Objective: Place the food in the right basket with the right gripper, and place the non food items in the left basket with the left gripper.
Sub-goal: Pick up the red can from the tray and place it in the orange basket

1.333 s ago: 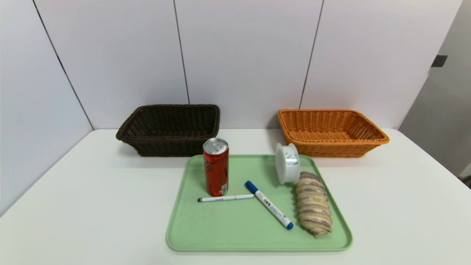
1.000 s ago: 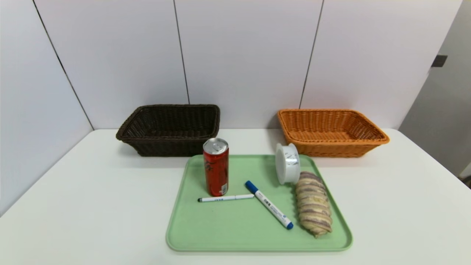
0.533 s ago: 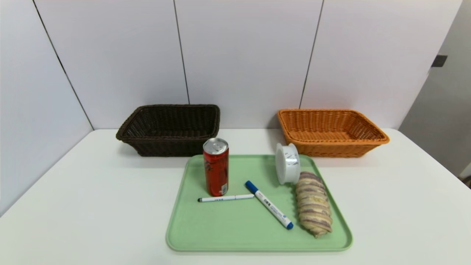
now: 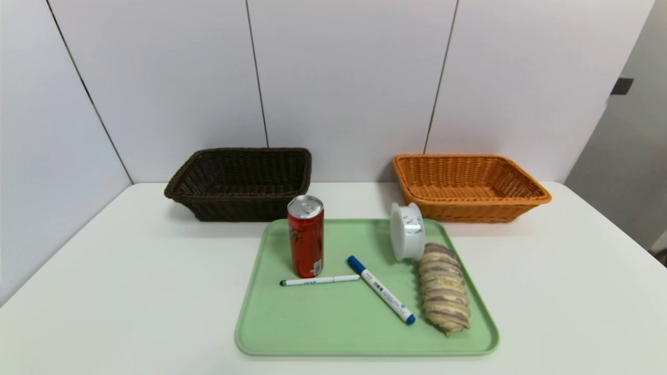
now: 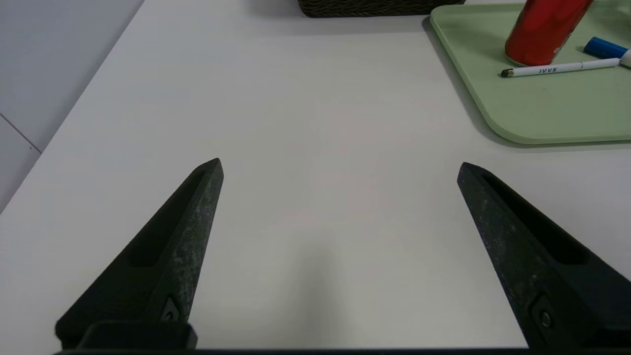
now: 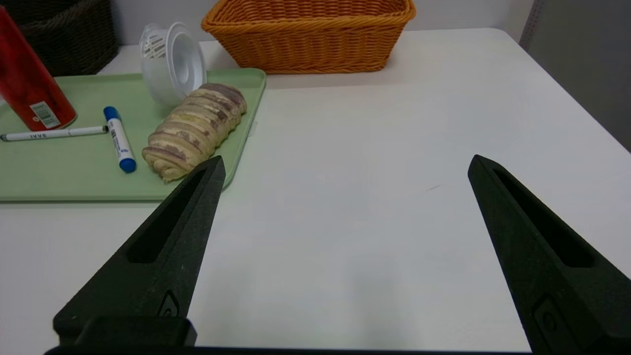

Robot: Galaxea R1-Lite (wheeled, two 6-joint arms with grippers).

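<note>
Tray [image 4: 292, 333] bears one upright can [image 4: 306, 239], two pens [image 4: 382, 291], one white tub [image 4: 406, 232], one bread roll [image 4: 444, 289]; two baskets [image 4: 239, 198] [image 4: 471, 203] stand behind. White table [image 4: 130, 291], panelled wall [image 4: 344, 78]. Both grippers [image 5: 340, 170] [image 6: 347, 165], jaws spread, hang over table.

Type of room unclear, white bench [image 4: 135, 291] against plain white panelled wall [image 4: 344, 78], grey surface [image 4: 635, 146] beyond right end

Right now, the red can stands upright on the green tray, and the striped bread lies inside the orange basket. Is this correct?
Not quite: the head view shows the striped bread lying on the green tray, not in the orange basket. The rest is right.
</note>
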